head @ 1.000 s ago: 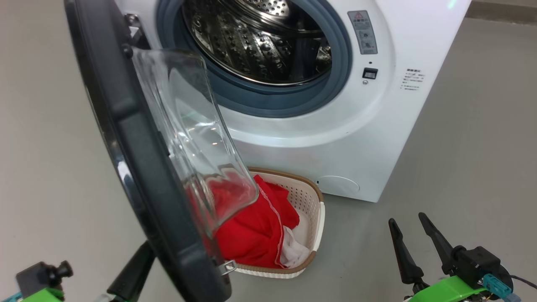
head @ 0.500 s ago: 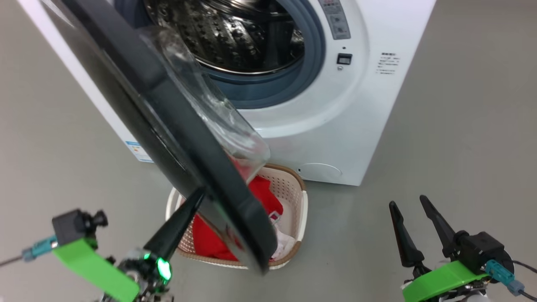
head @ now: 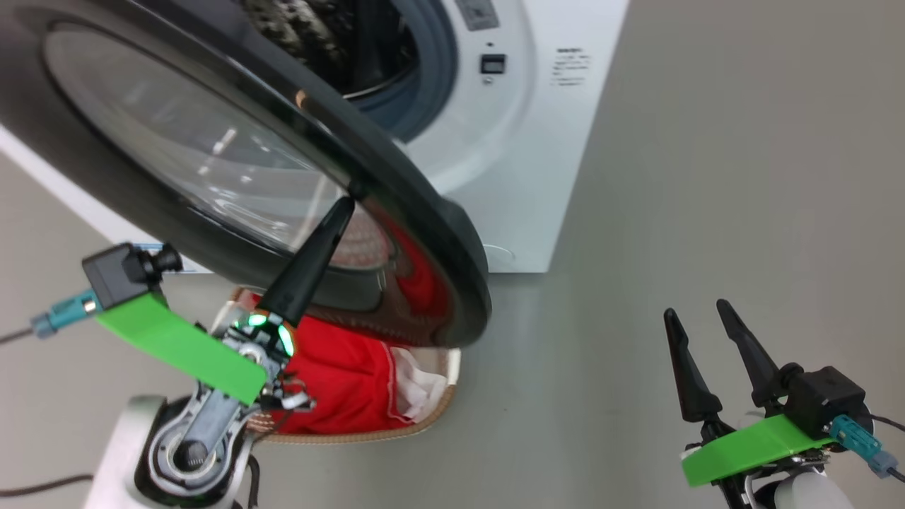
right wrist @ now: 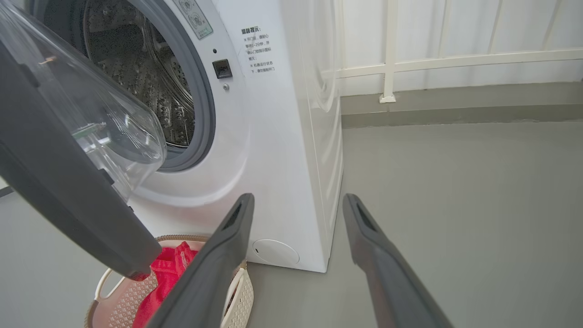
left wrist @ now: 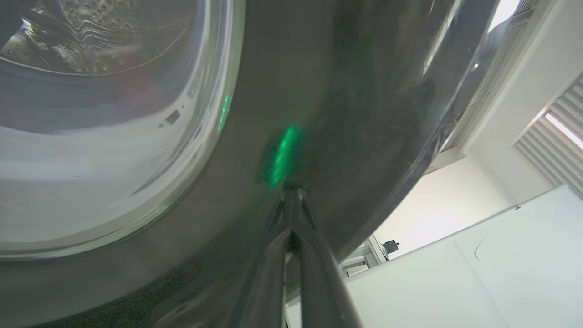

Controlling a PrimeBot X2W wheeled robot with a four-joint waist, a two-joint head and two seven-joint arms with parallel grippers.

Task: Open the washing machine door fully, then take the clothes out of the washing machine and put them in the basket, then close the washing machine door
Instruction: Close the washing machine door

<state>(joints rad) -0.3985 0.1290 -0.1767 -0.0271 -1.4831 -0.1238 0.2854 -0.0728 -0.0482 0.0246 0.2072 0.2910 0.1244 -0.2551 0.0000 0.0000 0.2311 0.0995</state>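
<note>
where left gripper [head: 343,209] touches, door rim [head: 452,237] overhangs basket [head: 437,411]

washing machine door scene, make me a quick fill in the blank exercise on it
The shut left gripper touches the washing machine door on its glossy ____ rim.
The clothes in the basket are mostly ____.
The right gripper is ____, holding nothing.
Missing: black; red; open.

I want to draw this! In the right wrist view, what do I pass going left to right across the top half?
washing machine door → steel drum → small black latch slot → printed notice → white railing post
</note>
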